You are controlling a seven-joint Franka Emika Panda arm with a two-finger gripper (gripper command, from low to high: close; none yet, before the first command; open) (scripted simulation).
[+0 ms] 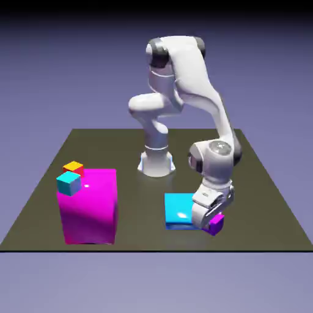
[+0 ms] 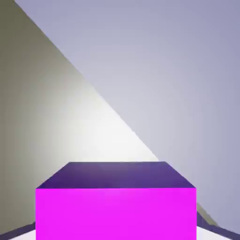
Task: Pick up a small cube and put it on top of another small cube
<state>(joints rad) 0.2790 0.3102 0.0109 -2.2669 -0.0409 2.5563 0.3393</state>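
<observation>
The small cube (image 1: 215, 225) is purple and sits low over the table near its front edge, to the exterior view's right. My gripper (image 1: 211, 220) reaches down onto it, tilted, with the jaws shut on the cube. In the hand view the small cube (image 2: 116, 211) fills the bottom middle, magenta on its near face and dark violet on top. It covers most of the fingers, leaving only grey slivers at the bottom corners. I cannot tell whether the cube rests on the table or hangs just above it.
A flat cyan block (image 1: 177, 211) lies directly beside the gripper on the exterior view's left. A big magenta block (image 1: 90, 205) stands at the left, with a small cyan cube (image 1: 69, 183) and an orange-topped cube (image 1: 73, 167) at its far corner. The table's front edge (image 1: 153, 249) is close.
</observation>
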